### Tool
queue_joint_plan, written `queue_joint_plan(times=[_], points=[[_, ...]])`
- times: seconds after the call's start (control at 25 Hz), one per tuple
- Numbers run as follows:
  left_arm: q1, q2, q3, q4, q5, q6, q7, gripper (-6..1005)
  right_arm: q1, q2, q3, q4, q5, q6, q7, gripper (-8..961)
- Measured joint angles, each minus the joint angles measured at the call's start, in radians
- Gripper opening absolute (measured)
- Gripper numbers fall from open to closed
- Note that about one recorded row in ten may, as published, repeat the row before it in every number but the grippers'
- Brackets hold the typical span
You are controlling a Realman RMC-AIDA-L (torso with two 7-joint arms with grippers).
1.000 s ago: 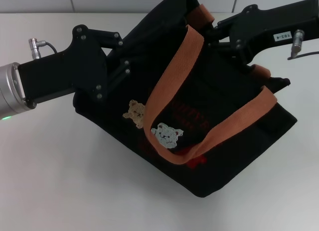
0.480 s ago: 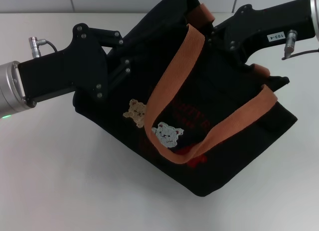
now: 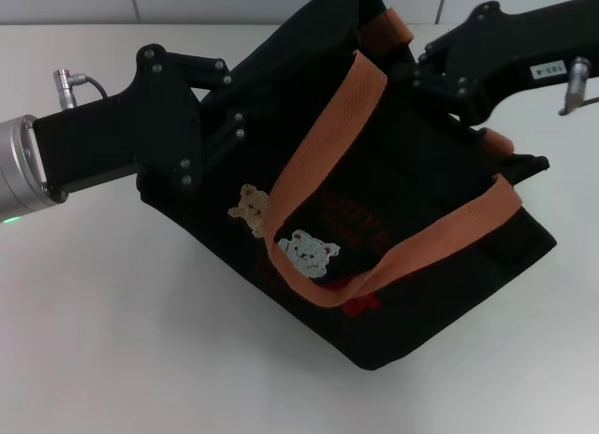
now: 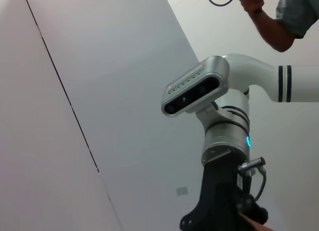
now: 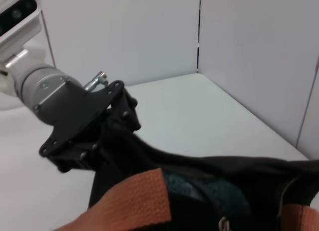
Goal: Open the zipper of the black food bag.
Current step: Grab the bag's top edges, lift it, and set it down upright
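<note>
Where both grippers meet the black food bag, fingers are hidden in fabric; their state cannot be told; zipper partly seen.

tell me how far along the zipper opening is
Done: left gripper braces the black food bag at one end; right gripper is at its top edge. In hand: a gap showing teal lining beside the silvery pull. Left: how much stays closed can't be seen.

The black food bag is held tilted over the desk. The left hand is against the bag's left end, the right hand at its upper far edge. One handle loops across the bag's front.
</note>
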Motion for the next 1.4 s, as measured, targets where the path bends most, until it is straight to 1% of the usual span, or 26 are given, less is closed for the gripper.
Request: queue_joint_plan(times=[0.24, 0.52, 0.72, 1.04, 1.16, 1.28, 1.4], points=[[-0.001, 0.003, 0.000, 0.007, 0.000, 0.002, 0.000, 113, -0.003, -0.001, 0.026, -0.016, 0.000, -0.042, -0.004, 61], [-0.001, 0.003, 0.000, 0.014, 0.000, 0.004, 0.000, 113, -0.001, -0.001, 0.029, -0.020, 0.000, -0.016, -0.021, 109], [0.000, 0.003, 0.000, 0.014, 0.000, 0.004, 0.000, 113, 0.026, -0.001, 0.024, 0.024, -0.001, -0.006, -0.023, 304], [0.000, 0.003, 0.000, 0.014, 0.000, 0.004, 0.000, 114, 0.058, -0.002, 0.023, 0.060, -0.002, -0.020, -0.023, 555], [-0.001, 0.003, 0.000, 0.014, 0.000, 0.004, 0.000, 114, 0.063, -0.002, 0.021, 0.069, -0.002, -0.021, -0.027, 563], [-0.002, 0.002, 0.003, 0.014, 0.000, 0.004, 0.000, 114, 0.083, -0.002, 0.018, 0.114, -0.007, -0.016, -0.042, 571], [-0.005, 0.002, 0.008, 0.014, 0.000, 0.003, 0.000, 114, 0.103, 0.000, 0.014, 0.158, -0.013, -0.008, -0.060, 554]])
